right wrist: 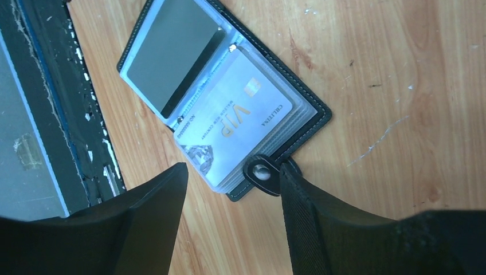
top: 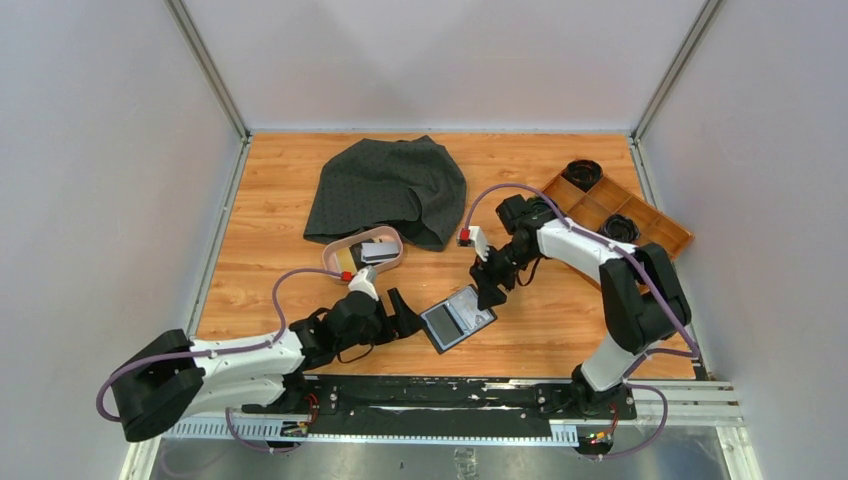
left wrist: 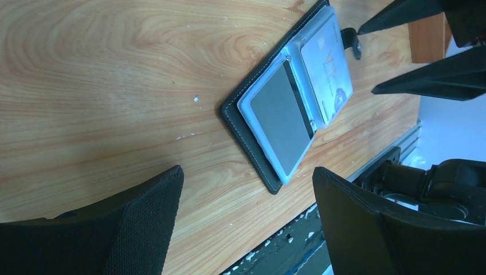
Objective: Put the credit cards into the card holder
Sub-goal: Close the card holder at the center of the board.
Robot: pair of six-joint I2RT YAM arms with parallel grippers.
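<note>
Between open left pincer (top: 405,322) and open right pincer (top: 489,297), card holder (top: 458,317); long axis diagonal

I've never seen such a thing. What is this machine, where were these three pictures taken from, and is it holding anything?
Two robot arms sit at a table. One picture looks down from above; the other two come from cameras on each wrist. The left tool and right tool are open, holding nothing, either side of an open black card holder with cards in its pockets. Further back lie a pink dish with more cards, a dark cloth and a wooden tray.
</note>
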